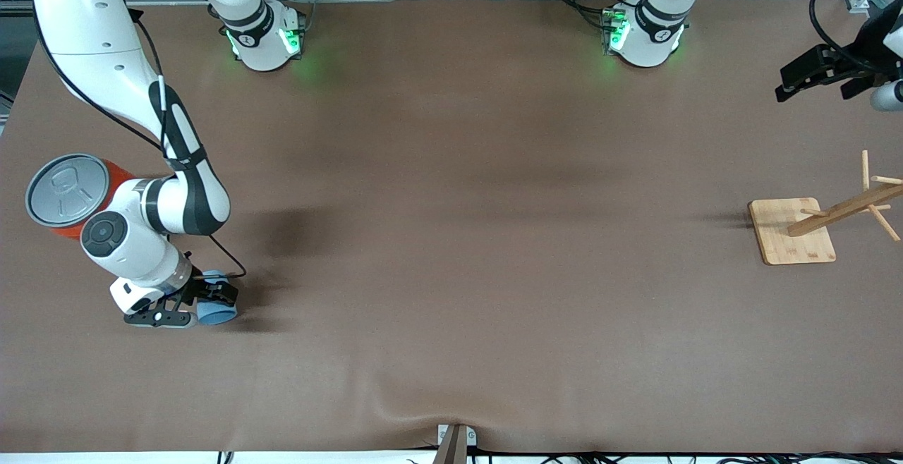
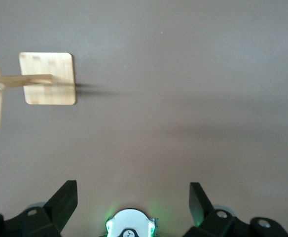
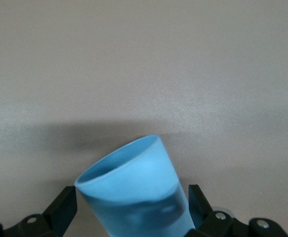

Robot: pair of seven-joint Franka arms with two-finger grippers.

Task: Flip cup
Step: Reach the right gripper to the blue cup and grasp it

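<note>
Right tool [image 1: 189,303] straddles tilted cup [image 1: 216,311] near table [image 1: 451,238] edge

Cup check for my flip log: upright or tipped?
Tipped: the cup leans between the right gripper fingers, rim angled sideways.

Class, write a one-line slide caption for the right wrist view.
Right gripper is open around the tilted blue cup on the bare brown table.

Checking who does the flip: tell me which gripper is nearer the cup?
Right. The right gripper has its fingers on either side of the cup. The left gripper waits open at the left arm's end of the table.
</note>
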